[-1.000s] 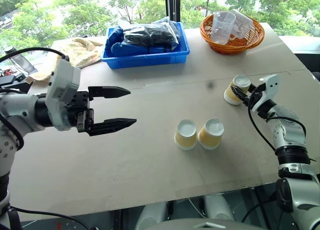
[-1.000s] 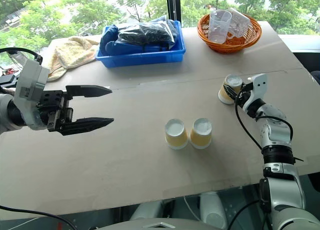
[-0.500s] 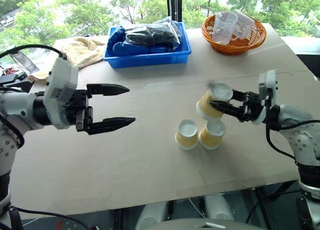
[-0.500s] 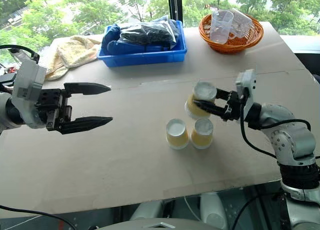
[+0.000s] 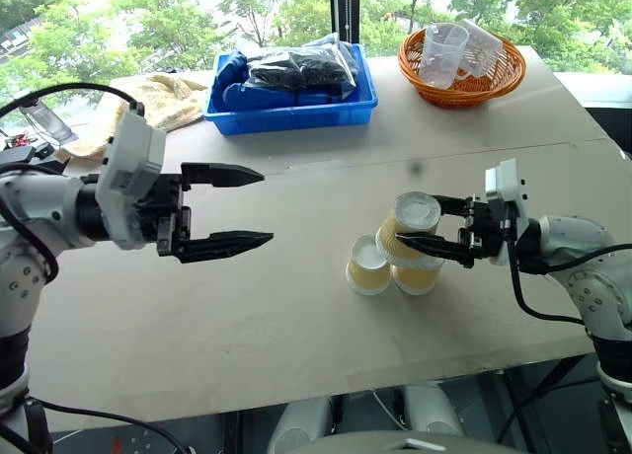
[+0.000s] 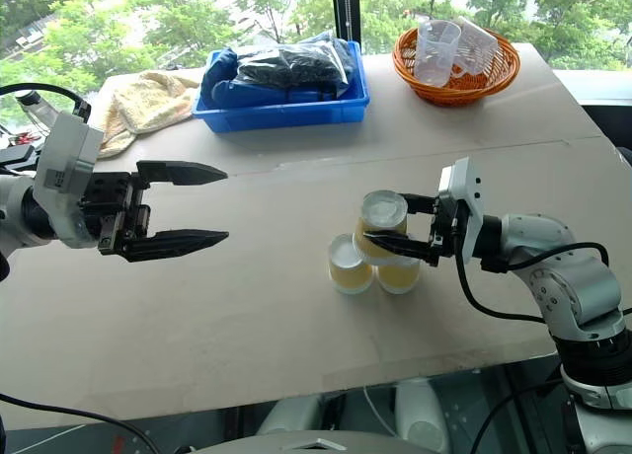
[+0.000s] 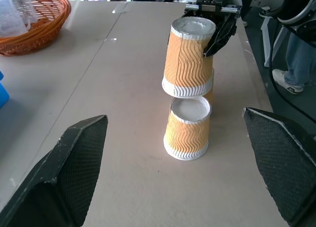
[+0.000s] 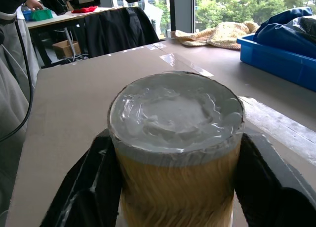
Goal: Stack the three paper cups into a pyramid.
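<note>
The right gripper (image 6: 397,227) is bracketing the third paper cup (image 6: 379,219), upside down, above the two base cups (image 6: 348,264) (also inverted, side by side near the tabletop's (image 6: 247,316) right front), seemingly seating it to cap the pyramid. Whether the fingers are pinching or letting go, I cannot tell. The left gripper (image 5: 237,209) is hovering wide open, well clear.

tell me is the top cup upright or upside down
Upside down: the top cup shows its white flat bottom upward and its wider rim downward, resting above the lower cups, between the right gripper fingers.
</note>
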You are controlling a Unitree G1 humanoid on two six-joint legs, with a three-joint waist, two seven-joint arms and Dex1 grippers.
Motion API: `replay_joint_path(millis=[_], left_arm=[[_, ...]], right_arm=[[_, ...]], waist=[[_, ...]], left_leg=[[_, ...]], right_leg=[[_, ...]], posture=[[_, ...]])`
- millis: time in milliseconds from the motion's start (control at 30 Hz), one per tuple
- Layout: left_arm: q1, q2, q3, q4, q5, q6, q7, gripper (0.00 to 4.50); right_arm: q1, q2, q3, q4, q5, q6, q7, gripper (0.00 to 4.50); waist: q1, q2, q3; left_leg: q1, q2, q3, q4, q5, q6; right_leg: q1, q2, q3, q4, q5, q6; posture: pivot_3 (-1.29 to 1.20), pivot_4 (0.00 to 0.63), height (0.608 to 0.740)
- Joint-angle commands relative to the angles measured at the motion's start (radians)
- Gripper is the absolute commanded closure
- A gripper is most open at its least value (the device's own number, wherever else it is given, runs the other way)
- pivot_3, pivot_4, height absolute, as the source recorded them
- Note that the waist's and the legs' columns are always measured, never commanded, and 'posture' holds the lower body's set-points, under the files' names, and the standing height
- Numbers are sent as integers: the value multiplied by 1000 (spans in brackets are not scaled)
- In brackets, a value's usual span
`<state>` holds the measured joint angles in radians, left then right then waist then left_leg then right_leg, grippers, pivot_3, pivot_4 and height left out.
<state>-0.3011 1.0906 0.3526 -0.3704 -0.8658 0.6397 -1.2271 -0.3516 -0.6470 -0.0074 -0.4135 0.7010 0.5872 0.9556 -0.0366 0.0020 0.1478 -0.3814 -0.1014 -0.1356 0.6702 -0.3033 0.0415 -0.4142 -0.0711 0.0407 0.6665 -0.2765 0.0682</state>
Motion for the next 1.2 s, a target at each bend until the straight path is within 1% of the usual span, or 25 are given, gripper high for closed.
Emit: replay_joint_path(millis=[33,200,367,500,633,700,767,833,867,967,1033,1067,1133,1200], left_arm=[[-14,9,17,-4,-1,-9,-8,0],[-12,8,16,-6,-1,-7,-8,0],[-8,6,15,-9,-4,-4,-7,0],[0,-9,7,-11,-9,1,2,0],[43,-25,3,-15,-1,8,4,0],[110,-56,-15,-22,38,-24,8,0],[158,-90,-30,-33,66,-54,23,0],[219,-187,-72,-49,100,-93,87,0],[254,-224,-98,-58,138,-122,114,0],[336,-313,-177,-32,323,-249,221,0],[374,-391,-206,4,431,-340,321,0],[421,-441,-226,21,482,-390,372,0],[483,-481,-256,56,546,-457,401,0],[495,-497,-265,85,571,-513,398,0]], right_arm=[[1,-11,-5,-35,17,6,13,18],[-2,-11,-23,-39,45,21,15,18],[23,-73,-107,-56,96,45,28,18],[99,-189,-189,-104,164,109,68,18],[244,-261,-313,-126,175,93,118,18],[346,-248,-373,-95,132,20,159,18],[404,-227,-397,-60,99,-39,174,18],[446,-178,-379,18,10,-162,179,18],[458,-144,-375,61,-24,-221,174,18],[473,-65,-351,173,-119,-379,168,18],[471,-19,-336,243,-179,-463,145,18],[460,3,-319,303,-209,-508,143,18],[425,33,-298,403,-235,-571,150,18],[397,44,-285,476,-251,-620,171,18]], waist=[[0,0,0],[0,0,0],[1,0,0],[7,0,0],[10,0,0],[15,0,0],[18,0,0],[21,-1,-1],[23,-2,-2],[25,-2,-2],[27,-2,-2],[26,-2,-2],[23,-2,-3],[23,-2,-3]], left_leg=[[0,0,0,0,0,0],[0,0,0,0,0,0],[0,0,0,0,0,0],[0,0,0,0,0,0],[0,0,0,0,0,0],[0,0,0,0,0,0],[1,0,1,-1,0,0],[1,0,1,0,0,0],[2,0,2,0,0,0],[3,0,2,2,0,0],[4,0,2,2,0,0],[4,0,2,2,0,0],[5,0,3,2,0,0],[6,0,5,2,0,0]], right_leg=[[0,0,0,0,0,0],[0,0,0,0,0,0],[0,0,0,0,0,0],[0,0,0,0,0,0],[0,0,0,0,0,0],[1,0,0,0,0,0],[1,0,1,-1,0,0],[2,0,1,0,0,0],[3,0,1,0,0,0],[4,0,2,1,1,0],[4,0,3,2,1,0],[4,0,3,4,1,0],[4,0,3,5,1,-1],[4,0,3,5,1,-1]], posture=[[0,150,740],[0,150,740],[0,150,740],[0,150,740],[0,150,740],[0,150,740],[0,150,740],[0,150,740],[0,150,740],[0,150,740],[0,150,740],[0,150,740],[0,150,740],[0,150,740]])
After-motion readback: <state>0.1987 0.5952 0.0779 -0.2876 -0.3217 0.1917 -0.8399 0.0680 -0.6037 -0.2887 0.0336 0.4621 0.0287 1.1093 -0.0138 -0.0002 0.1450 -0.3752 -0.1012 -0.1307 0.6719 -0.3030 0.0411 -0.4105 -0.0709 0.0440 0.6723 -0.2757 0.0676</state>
